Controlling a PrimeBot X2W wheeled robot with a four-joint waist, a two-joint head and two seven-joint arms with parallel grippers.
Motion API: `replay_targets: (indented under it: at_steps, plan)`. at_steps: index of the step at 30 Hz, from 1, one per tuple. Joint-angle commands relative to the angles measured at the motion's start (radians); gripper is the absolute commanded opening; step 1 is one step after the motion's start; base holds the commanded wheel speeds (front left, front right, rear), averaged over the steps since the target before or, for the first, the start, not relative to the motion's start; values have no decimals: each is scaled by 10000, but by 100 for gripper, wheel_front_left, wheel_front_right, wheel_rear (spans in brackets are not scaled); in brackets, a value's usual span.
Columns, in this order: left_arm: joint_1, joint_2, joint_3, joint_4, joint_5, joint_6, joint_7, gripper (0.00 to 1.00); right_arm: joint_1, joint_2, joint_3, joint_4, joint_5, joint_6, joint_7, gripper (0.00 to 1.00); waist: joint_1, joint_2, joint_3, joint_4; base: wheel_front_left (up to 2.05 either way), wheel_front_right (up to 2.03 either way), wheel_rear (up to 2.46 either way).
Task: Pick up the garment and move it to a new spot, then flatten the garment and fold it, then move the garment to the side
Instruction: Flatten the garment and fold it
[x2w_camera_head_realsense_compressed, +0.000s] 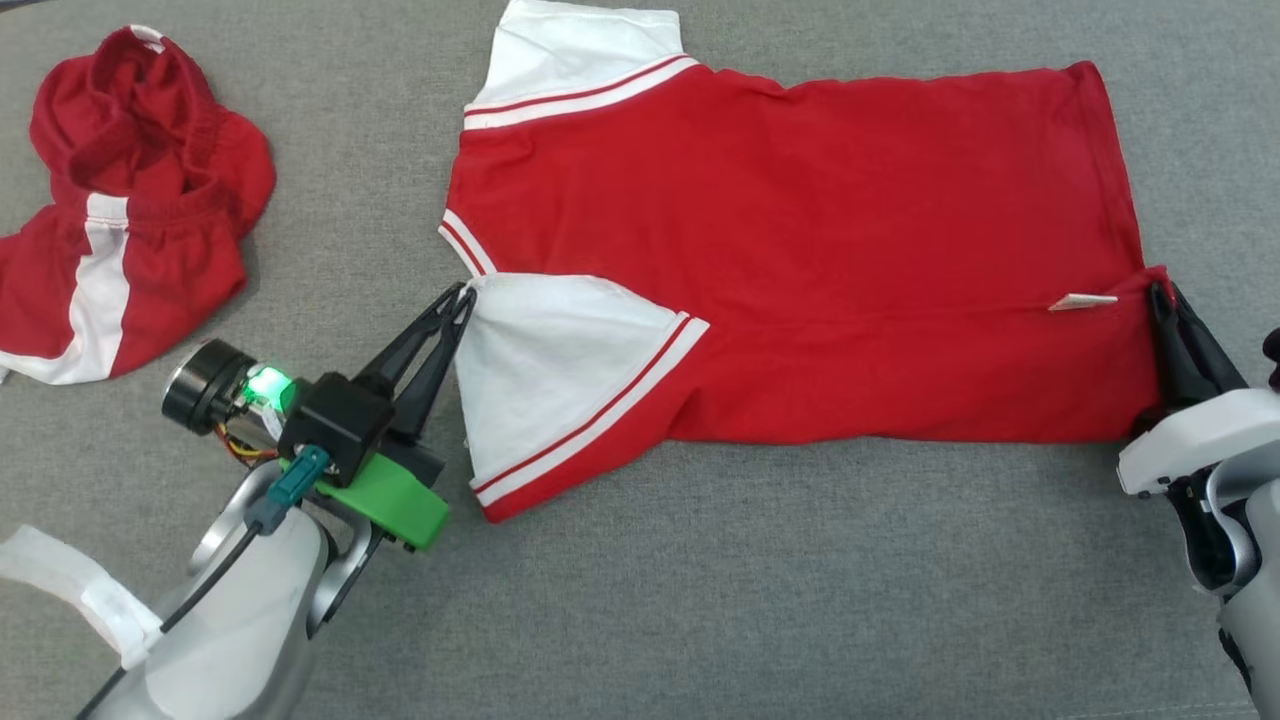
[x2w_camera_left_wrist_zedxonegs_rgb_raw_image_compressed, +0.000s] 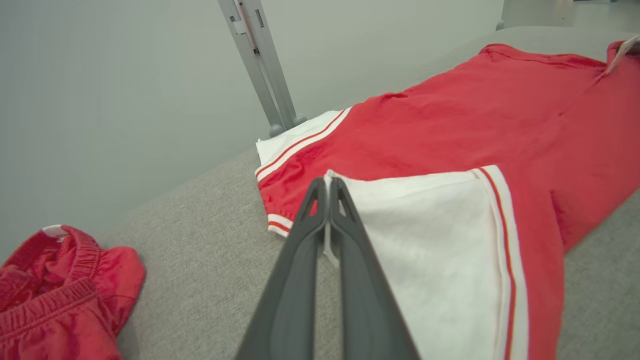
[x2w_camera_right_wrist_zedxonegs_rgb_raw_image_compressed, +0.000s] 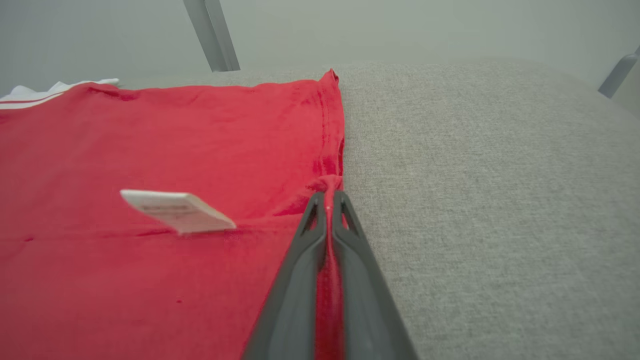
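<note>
The garment (x2w_camera_head_realsense_compressed: 800, 230) is a red shirt with white, red-striped sleeves, lying sideways on the grey surface with its near long side folded up over the body. My left gripper (x2w_camera_head_realsense_compressed: 462, 292) is shut on the tip of the folded white sleeve (x2w_camera_left_wrist_zedxonegs_rgb_raw_image_compressed: 425, 240), at the shirt's left end. My right gripper (x2w_camera_head_realsense_compressed: 1160, 292) is shut on the red hem corner (x2w_camera_right_wrist_zedxonegs_rgb_raw_image_compressed: 327, 187) at the shirt's right end. Between its fingers (x2w_camera_right_wrist_zedxonegs_rgb_raw_image_compressed: 300, 280) runs a strip of red cloth. A white care label (x2w_camera_right_wrist_zedxonegs_rgb_raw_image_compressed: 175, 211) sticks up from the fold line near that corner.
A second red garment with a white stripe (x2w_camera_head_realsense_compressed: 120, 200) lies crumpled at the far left, apart from the shirt. Grey metal legs (x2w_camera_left_wrist_zedxonegs_rgb_raw_image_compressed: 260, 65) stand beyond the surface's far edge. Bare grey cloth (x2w_camera_head_realsense_compressed: 750, 600) stretches along the near side.
</note>
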Motion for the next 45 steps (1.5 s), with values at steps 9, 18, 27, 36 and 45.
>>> replay_targets:
  at_steps: [9,18,27,36,45]
  plan:
    - [-391,-234,379,82,-438,31,-43,100,-558,183,-355,-276,-301,-10,-33,100,1,0,332,-130,0,0,0]
    - [2390,-894,1439,-928,-1695,367,-43,100,1186,748,-1922,-1903,-630,-10,-33,100,1,0,-308,-112,0,0,0]
    - [3245,-1563,1238,-52,-3112,258,1040,100,2049,1229,-1931,-1997,-499,-9,-34,100,1,0,-495,-301,0,0,0]
    - [2688,-1685,1055,1087,-3183,429,1695,22,1684,1196,-1289,-653,104,-9,218,100,1,0,-625,-468,0,0,0]
    - [2343,-1468,913,1207,-3073,332,1595,0,740,780,173,1019,1405,-9,455,55,1,0,-629,-306,0,0,0]
